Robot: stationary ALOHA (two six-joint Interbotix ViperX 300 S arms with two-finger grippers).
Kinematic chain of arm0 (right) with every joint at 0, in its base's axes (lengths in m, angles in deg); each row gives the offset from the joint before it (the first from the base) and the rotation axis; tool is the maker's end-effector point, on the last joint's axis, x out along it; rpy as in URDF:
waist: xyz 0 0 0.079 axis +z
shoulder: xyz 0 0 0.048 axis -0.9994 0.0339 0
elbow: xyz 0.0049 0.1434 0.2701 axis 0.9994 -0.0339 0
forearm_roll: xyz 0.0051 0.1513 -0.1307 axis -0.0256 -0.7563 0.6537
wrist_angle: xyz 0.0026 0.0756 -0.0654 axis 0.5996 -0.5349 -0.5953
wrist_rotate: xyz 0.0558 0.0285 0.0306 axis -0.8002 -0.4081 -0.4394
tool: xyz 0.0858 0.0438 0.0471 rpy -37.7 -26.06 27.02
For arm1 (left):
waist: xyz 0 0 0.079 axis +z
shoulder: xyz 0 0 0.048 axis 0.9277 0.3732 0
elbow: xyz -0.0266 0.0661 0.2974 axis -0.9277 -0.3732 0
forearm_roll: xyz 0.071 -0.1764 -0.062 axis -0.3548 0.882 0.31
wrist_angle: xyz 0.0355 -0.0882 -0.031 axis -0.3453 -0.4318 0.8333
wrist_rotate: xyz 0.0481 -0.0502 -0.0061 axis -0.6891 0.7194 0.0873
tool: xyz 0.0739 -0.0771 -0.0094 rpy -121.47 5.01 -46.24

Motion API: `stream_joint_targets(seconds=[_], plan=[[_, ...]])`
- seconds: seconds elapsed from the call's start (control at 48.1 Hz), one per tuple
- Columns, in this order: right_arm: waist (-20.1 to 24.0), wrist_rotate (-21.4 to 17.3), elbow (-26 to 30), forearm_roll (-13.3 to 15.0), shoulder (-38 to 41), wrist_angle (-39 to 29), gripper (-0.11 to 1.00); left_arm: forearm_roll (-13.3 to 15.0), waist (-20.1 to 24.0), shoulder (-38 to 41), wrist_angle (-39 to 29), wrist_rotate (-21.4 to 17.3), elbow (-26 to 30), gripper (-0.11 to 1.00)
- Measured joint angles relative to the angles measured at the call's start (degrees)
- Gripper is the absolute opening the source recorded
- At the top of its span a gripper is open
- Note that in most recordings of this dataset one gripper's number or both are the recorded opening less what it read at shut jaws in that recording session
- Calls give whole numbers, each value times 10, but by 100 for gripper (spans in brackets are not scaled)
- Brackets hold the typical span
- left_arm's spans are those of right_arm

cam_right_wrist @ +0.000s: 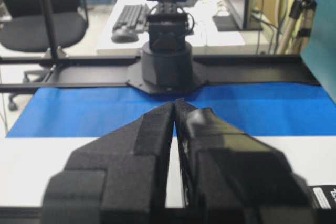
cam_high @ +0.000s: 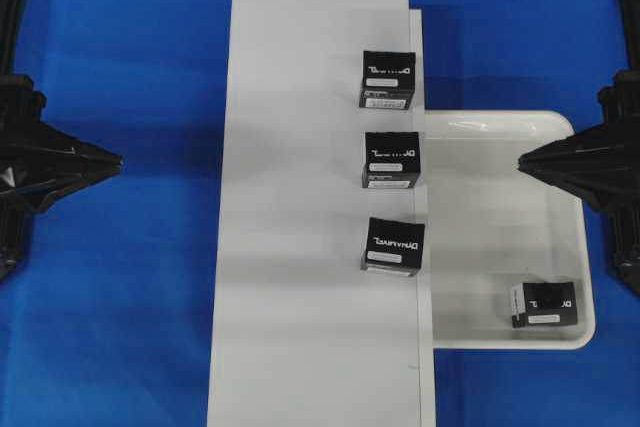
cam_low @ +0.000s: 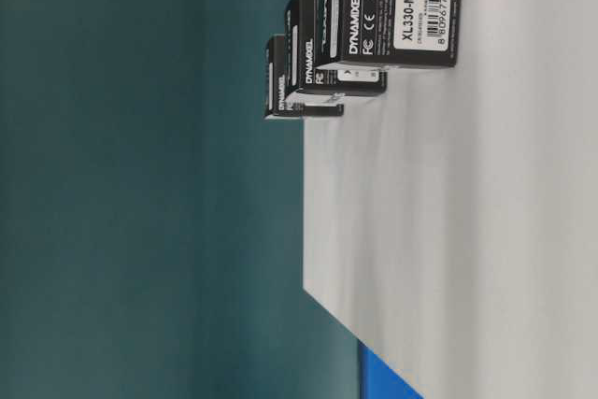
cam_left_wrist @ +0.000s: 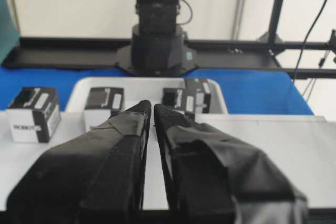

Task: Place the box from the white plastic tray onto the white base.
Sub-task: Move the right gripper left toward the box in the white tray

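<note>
The box [cam_high: 543, 304] is small and black with a white label strip (lettered top). It lies in the white plastic tray [cam_high: 570, 237], well apart from the right fingers [cam_right_wrist: 157, 129]. Both pairs of fingers are slightly open and empty.

One camera hangs high up and looks straight down. It sees the whole blue table [cam_high: 120, 277], the long white base [cam_high: 300, 247] and the white plastic tray [cam_high: 500, 227].

A second camera sits low at table height, very near the white base, and its picture is turned on its side. It looks along the row of black boxes with big letters [cam_low: 392, 7]. The camera up high sees that same row.

One camera rides on the left gripper [cam_left_wrist: 152, 109] and looks across the table at the other arm. One rides on the right gripper [cam_right_wrist: 175, 106] and looks back the other way. Both see the white base too.
</note>
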Motion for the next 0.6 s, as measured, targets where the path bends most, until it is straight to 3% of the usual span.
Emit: stream_joint_targets(seconds=[0.062,0.166,0.312,0.602], plan=[[1,-4,0,-4,0,-4,8,-3,-4,4,-4,4,4,12],[2,-27,3,-35,0,-59,-3,-5,-16,24,-15,14,14,-2],[4,-67,31,-53,1,-191,-4,-6,-17,33,-35,15,25,-7],[30,-71,151,-54,31,-492,-4,-6,-17,39,-107,16,45,-7]])
